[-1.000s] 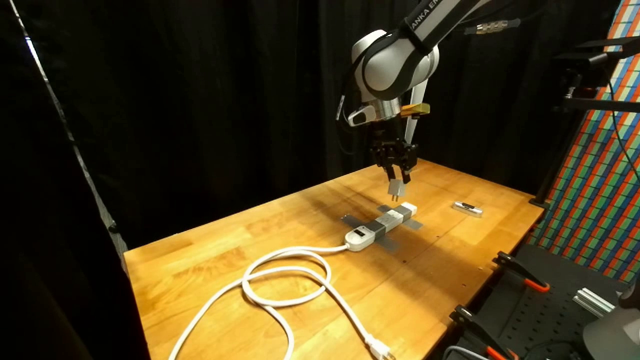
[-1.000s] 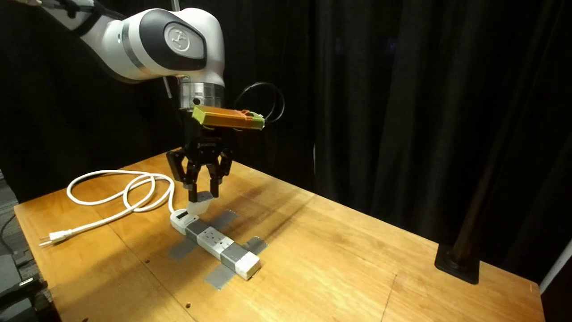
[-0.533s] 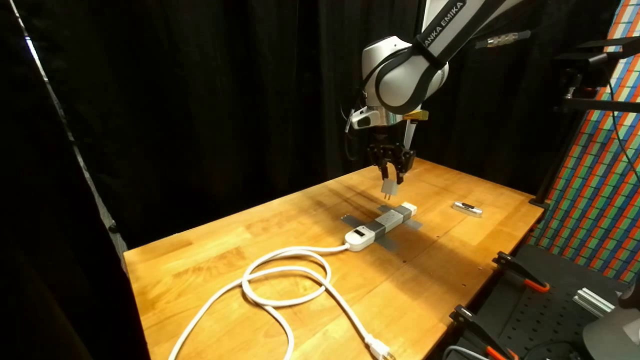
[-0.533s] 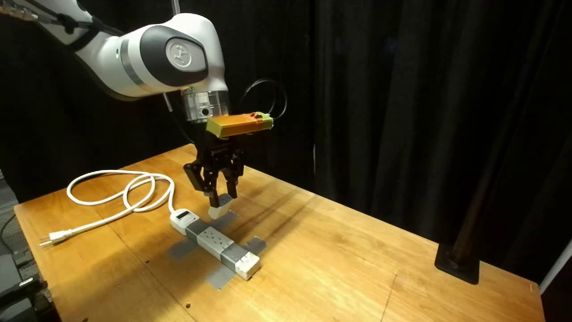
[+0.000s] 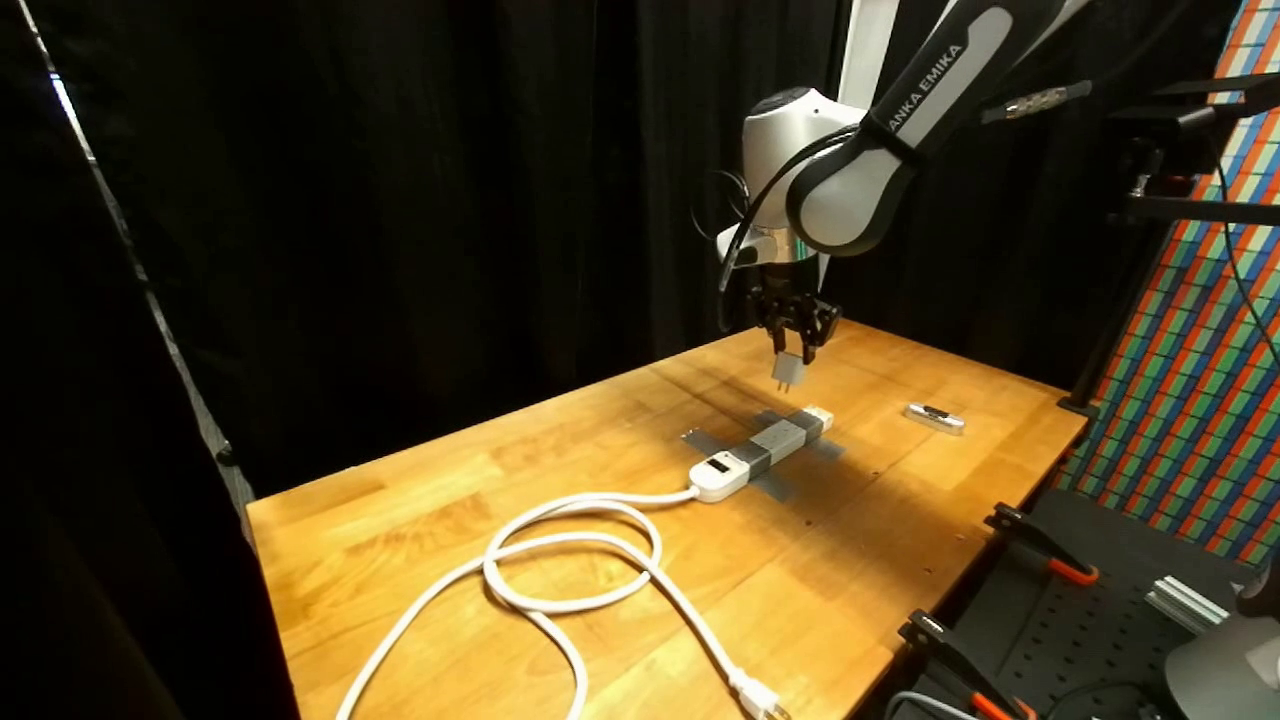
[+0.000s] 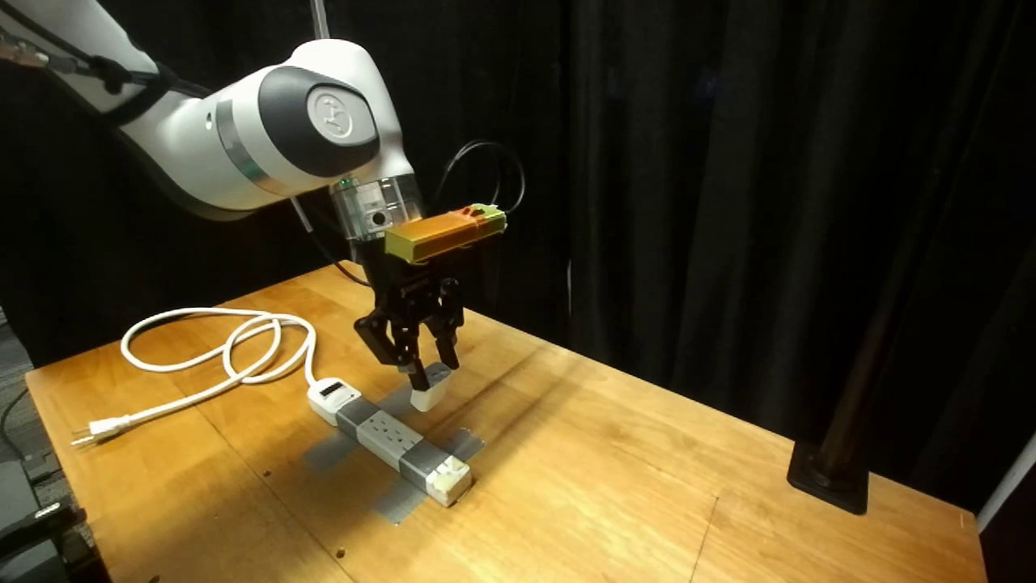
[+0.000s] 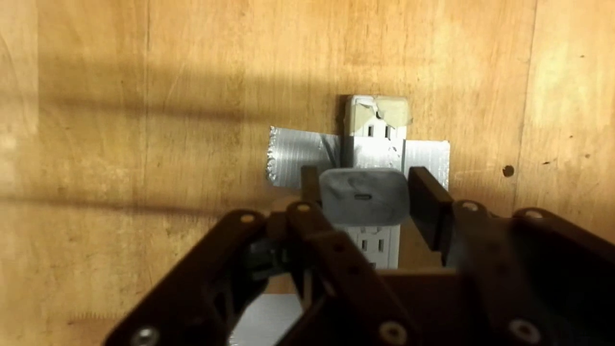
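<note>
The gripper (image 7: 363,185), closed partway, pinches a charger (image 7: 365,209) by its sides mid-frame, presumably leaving the prongs (image 5: 780,387) free; tape (image 7: 425,154) likely steadies the power strip (image 6: 388,435).

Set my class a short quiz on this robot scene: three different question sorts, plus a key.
1. True or false: the black two-finger gripper holds a small pale-grey charger block above the wooden table.
2. Short answer: what straps the long white plastic power strip down?
3. Choose: the white cord plug is A) in the strip; B) in the gripper; C) loose on the table.
Key: 1 true; 2 silver tape; 3 C.
</note>
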Robot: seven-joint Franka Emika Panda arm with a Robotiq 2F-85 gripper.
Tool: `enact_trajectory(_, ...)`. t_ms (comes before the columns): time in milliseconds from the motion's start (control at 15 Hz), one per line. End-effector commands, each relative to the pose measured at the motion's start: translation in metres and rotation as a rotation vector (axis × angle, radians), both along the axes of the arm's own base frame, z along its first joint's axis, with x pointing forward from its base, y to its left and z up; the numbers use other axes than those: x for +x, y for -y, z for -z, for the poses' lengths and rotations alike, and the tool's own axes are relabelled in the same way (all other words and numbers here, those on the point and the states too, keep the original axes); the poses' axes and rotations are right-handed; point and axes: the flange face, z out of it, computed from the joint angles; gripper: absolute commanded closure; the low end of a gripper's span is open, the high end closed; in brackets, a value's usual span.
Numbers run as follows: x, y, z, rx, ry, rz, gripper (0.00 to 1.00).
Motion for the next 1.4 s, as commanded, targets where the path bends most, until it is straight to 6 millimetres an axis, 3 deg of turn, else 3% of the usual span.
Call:
enact_trajectory(0,-0.001,0.002,-0.001,-0.014,0.045,0.001,0.77)
enact_trajectory(600,-0.021,-0.004,0.019,0.007,-0.015,0.000,0.77)
enact_trajectory(1333,-0.030,-0.025,0.034,0.065,0.037,-0.046,0.77)
